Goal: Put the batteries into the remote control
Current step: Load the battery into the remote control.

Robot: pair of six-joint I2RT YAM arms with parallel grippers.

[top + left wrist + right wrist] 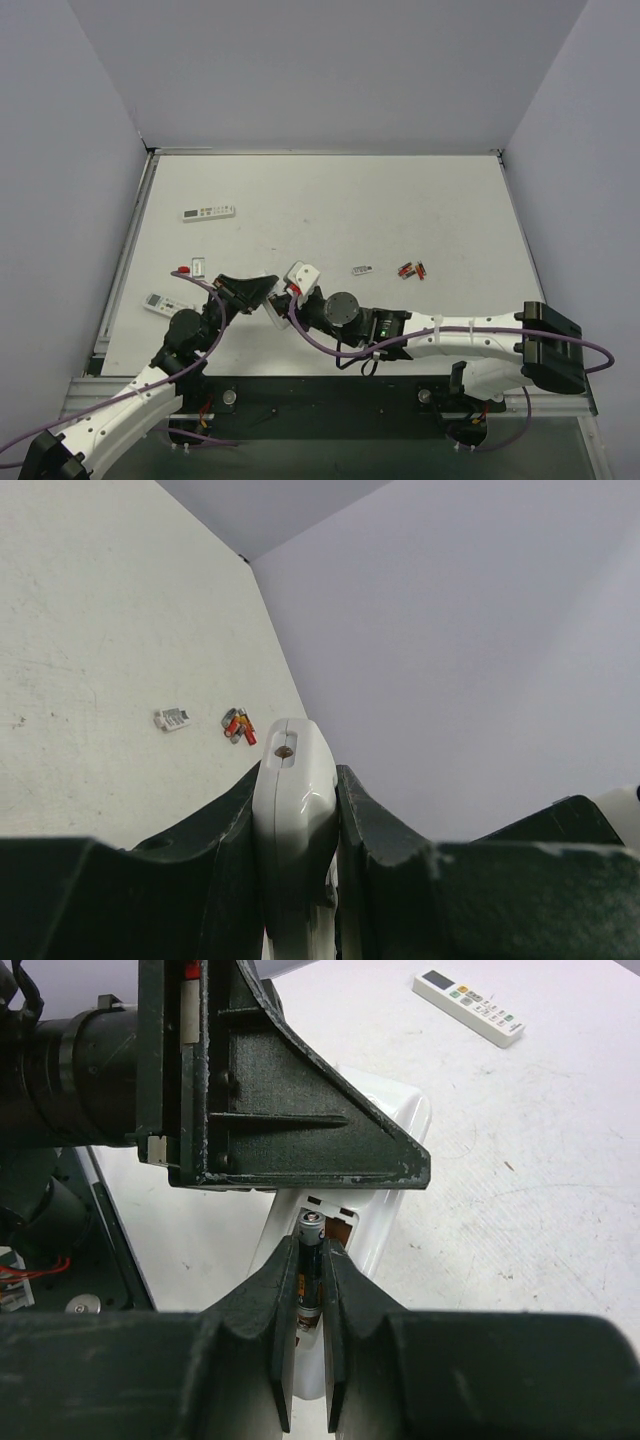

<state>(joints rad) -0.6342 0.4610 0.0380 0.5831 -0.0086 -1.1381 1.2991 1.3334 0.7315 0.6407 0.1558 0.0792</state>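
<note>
the left arm [110, 420] and right arm [470, 340] wore white shells over black joints, each trailing a purple cable [318, 346]. their fingers [250, 1350] were matte black, rough-cast, with pale chipped edges.

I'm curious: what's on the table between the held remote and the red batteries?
One small grey piece, nearer the batteries than the remote, in the top view.
</note>
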